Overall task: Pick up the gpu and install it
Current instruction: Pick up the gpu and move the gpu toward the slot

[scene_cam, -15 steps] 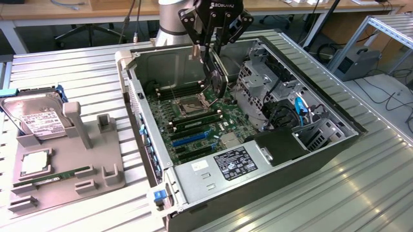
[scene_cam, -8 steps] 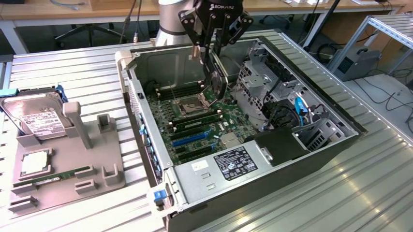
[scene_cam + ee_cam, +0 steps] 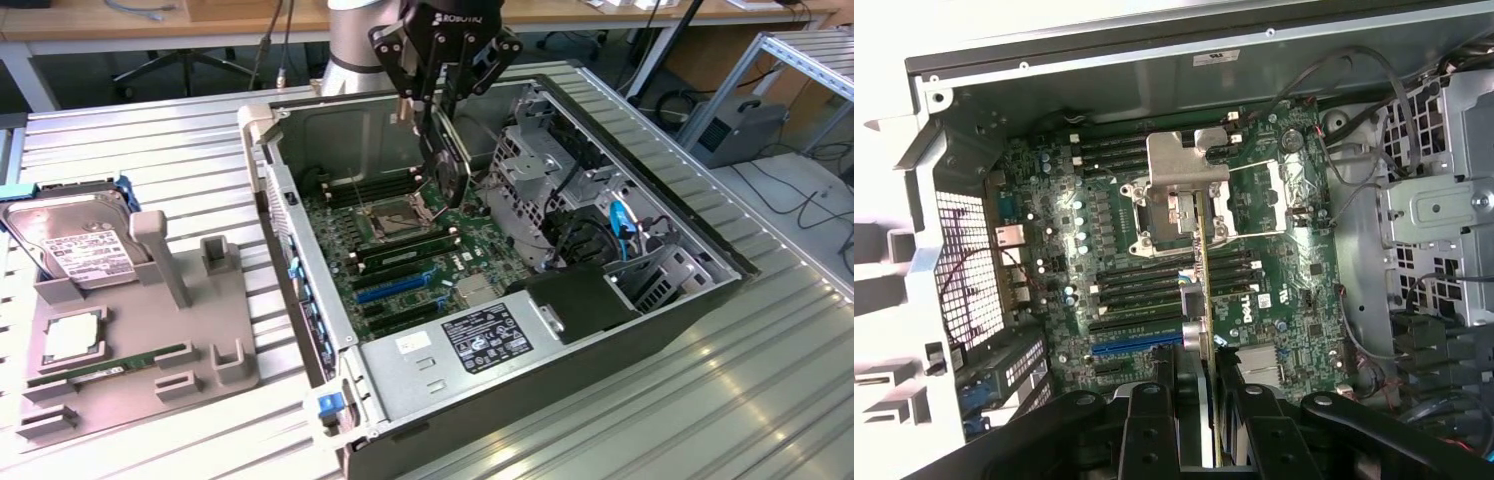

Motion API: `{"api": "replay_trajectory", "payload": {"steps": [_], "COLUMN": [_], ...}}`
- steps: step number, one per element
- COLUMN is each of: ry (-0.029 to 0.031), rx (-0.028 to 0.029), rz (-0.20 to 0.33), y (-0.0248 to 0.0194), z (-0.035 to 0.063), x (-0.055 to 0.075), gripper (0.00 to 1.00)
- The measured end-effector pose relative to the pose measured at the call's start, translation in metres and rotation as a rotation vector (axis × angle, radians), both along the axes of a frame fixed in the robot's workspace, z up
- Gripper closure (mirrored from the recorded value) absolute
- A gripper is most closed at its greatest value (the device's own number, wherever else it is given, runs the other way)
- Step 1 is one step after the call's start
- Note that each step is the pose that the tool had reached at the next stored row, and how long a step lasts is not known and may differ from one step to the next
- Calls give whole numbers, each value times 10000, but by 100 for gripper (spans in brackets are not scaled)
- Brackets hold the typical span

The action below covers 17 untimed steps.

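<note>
My gripper (image 3: pixel 438 105) hangs over the open computer case (image 3: pixel 287 160), shut on the gpu (image 3: pixel 447 165). The card dangles edge-down from the fingers, above the motherboard (image 3: pixel 400 240) near the CPU socket. In the wrist view the gpu (image 3: pixel 1203 290) appears edge-on as a thin green strip between my black fingers (image 3: pixel 1154 425), with the gripper (image 3: pixel 1204 405) clamped on it. Below it lie the motherboard (image 3: pixel 1274 260) and a blue expansion slot (image 3: pixel 1134 343). The same blue slot (image 3: pixel 394 285) sits nearer the case's rear than the card. The card is apart from the board.
A grey fixture (image 3: pixel 200 350) on the exterior view's left carries a silver hard drive (image 3: pixel 74 245), a CPU (image 3: pixel 74 335) and a RAM stick (image 3: pixel 127 362). Inside the case stand a metal drive cage (image 3: pixel 534 170), cables (image 3: pixel 621 225) and a labelled power supply (image 3: pixel 487 340).
</note>
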State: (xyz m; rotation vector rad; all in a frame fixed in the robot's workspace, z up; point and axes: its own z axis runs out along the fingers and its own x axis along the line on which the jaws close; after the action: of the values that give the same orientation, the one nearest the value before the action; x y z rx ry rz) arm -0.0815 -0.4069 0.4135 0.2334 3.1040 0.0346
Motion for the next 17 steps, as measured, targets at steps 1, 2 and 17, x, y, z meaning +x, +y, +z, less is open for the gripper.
{"api": "replay_trajectory", "payload": {"steps": [1,2,17], "ry": [0,0,0], "rx": [0,0,0], "rz": [0,0,0], "y": [0,0,0], "z": [-1,-3,-42], "x": [0,0,4], "gripper": [72,72,72]}}
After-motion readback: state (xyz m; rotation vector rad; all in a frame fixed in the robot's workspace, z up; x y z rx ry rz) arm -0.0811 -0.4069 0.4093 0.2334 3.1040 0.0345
